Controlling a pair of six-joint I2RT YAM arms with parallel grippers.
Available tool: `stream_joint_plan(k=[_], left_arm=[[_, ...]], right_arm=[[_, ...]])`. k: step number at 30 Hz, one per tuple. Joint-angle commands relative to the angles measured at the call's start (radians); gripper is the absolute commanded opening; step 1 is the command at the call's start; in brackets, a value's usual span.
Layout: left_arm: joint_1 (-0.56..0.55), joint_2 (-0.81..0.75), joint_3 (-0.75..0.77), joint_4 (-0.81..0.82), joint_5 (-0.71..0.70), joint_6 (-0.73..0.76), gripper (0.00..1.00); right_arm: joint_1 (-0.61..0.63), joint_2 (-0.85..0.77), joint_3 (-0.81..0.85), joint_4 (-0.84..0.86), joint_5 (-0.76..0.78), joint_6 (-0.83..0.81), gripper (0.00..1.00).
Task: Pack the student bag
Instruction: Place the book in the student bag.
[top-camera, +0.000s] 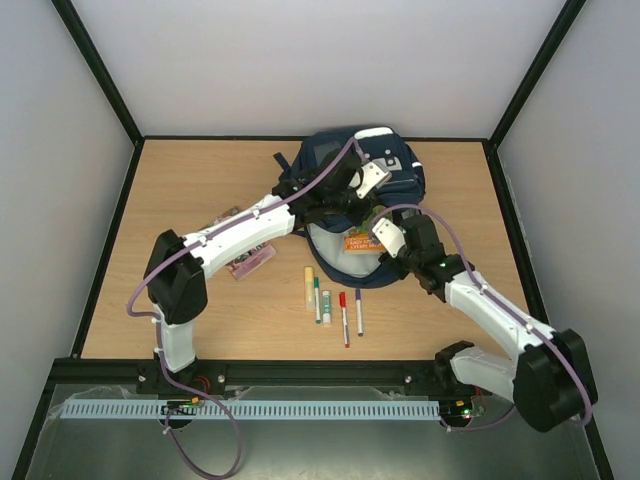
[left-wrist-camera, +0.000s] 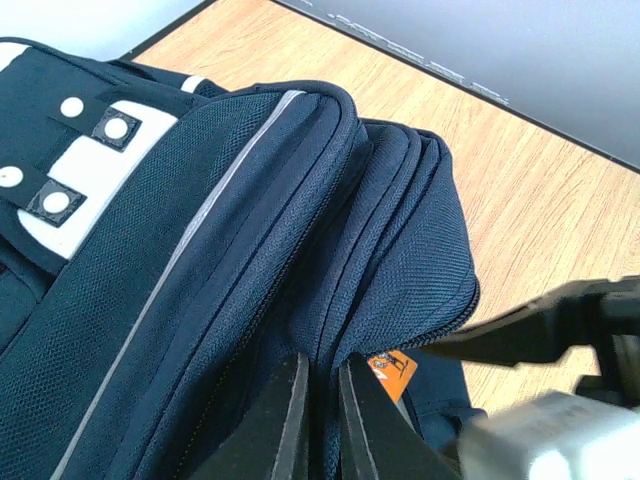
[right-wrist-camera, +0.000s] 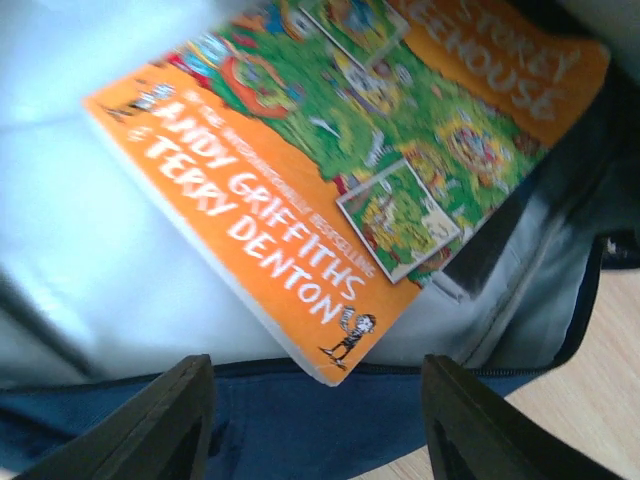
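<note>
I see the wooden table (top-camera: 200, 200) filling my overhead view. The student bag (top-camera: 405, 175) lies at its far middle, between the two arms. It is navy, and its mouth gapes toward me onto a pale lining.

My left arm reaches across from the near left. The left gripper (top-camera: 335, 205) is clenched at the upper lip of that mouth. On its wrist camera the fingers (left-wrist-camera: 290, 420) are pressed nearly together against the bag's (left-wrist-camera: 200, 250) zip edge. I cannot tell whether cloth is nipped between them.

The right gripper (top-camera: 388, 243) sits at the bag's near right rim. It is released, with jaws well apart and nothing between them (right-wrist-camera: 320, 420).

Just ahead of the right gripper an orange book (right-wrist-camera: 330, 170) rests tilted on the pale lining inside the opening. Its lower corner overhangs the navy rim (right-wrist-camera: 300, 420), and neither finger touches it. From above only part of the book (top-camera: 362, 241) shows.

A pink packet (top-camera: 250, 262) lies under my left forearm. Near the front of the bag lie five small things in a loose row:
- a yellow marker (top-camera: 309, 286)
- a green pen (top-camera: 317, 298)
- a short pale stick (top-camera: 326, 303)
- a red pen (top-camera: 343, 317)
- a purple pen (top-camera: 359, 312)
</note>
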Motion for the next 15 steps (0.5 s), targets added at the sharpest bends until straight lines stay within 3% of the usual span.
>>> stream_joint_plan(k=[1,7,15], left_arm=[[0.002,-0.094,-0.004,0.07,0.004,-0.019,0.02],[0.016,-0.1,-0.001,0.075,0.03,-0.04,0.02],[0.037,-0.11,-0.007,0.077,0.047,-0.049,0.02]], right_arm=[[0.001,-0.069,0.075,-0.26,-0.209,-0.057,0.53],[0.011,0.032,0.097,-0.263,-0.251,-0.096,0.11],[0.014,0.171,0.139,-0.151,-0.228,-0.119,0.06]])
